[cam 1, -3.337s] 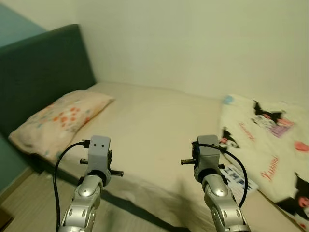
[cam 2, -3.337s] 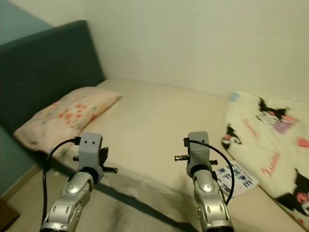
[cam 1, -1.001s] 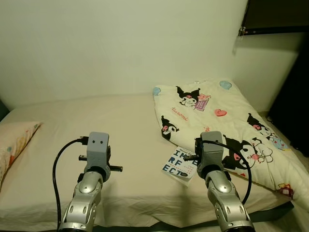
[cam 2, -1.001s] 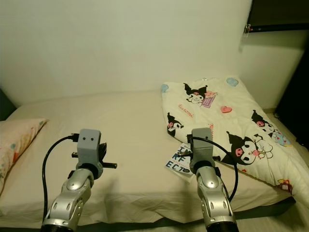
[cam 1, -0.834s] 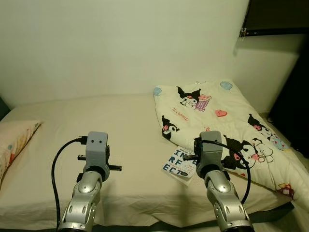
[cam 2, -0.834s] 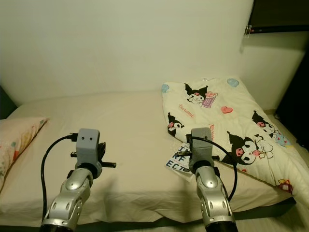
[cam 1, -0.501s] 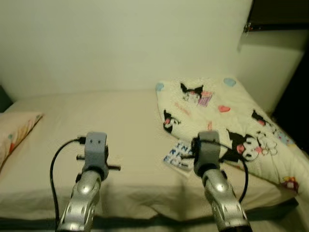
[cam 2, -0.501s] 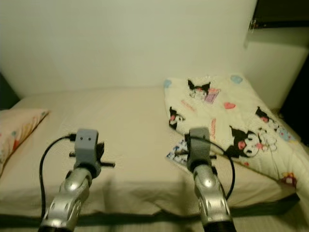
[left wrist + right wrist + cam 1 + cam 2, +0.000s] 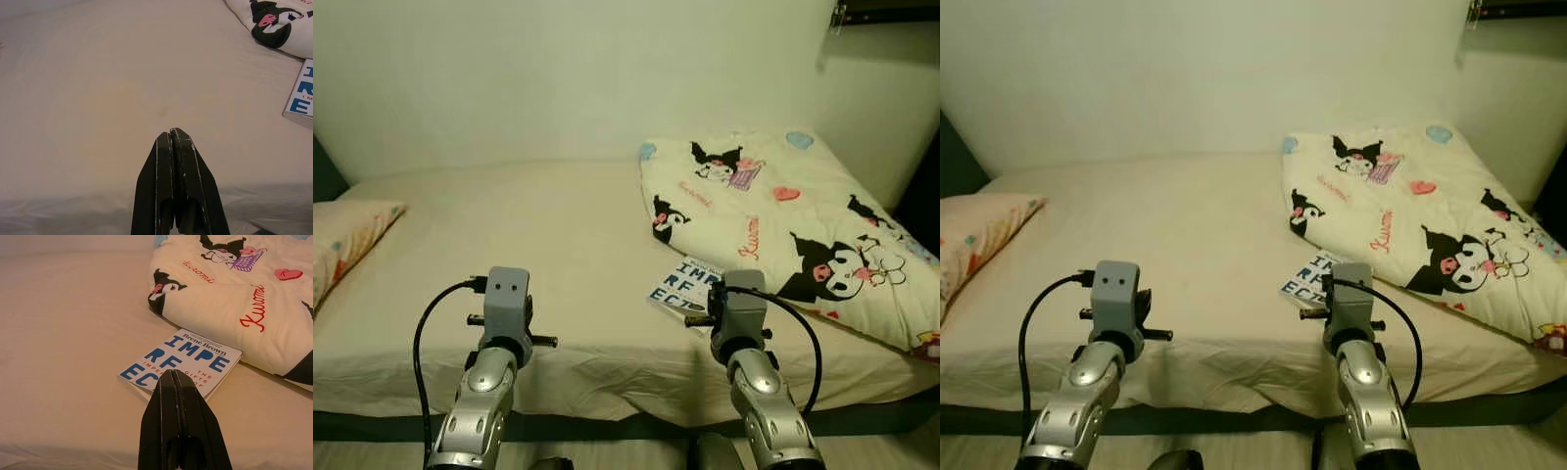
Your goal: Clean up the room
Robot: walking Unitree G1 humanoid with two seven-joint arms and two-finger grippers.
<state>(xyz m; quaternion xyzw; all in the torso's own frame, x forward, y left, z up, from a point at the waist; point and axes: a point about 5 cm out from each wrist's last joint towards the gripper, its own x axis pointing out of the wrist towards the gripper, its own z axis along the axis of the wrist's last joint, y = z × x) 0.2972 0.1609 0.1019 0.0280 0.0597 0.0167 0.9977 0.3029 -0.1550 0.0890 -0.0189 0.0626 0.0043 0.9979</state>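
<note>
A white book [image 9: 183, 361] with blue lettering lies flat on the cream bed sheet [image 9: 538, 255], against the edge of a cartoon-print blanket [image 9: 783, 215]. My right gripper [image 9: 172, 373] is shut and empty, held just short of the book's near edge. My left gripper [image 9: 172, 132] is shut and empty over bare sheet, with the book's corner [image 9: 301, 95] off to one side. Both silver arms reach forward over the bed's front edge, the left wrist [image 9: 507, 304] and the right wrist [image 9: 737, 308] raised side by side.
A floral pillow [image 9: 342, 245] lies at the bed's left end beside a dark headboard [image 9: 325, 176]. A pale wall runs behind the bed. A dark bed frame edge [image 9: 607, 427] crosses below the mattress. A dark shelf [image 9: 891, 12] sits at the top right.
The camera has swung right from the pillow end to the blanket end and then tilted down and closer to the bed. Both arms stay raised with fingers closed.
</note>
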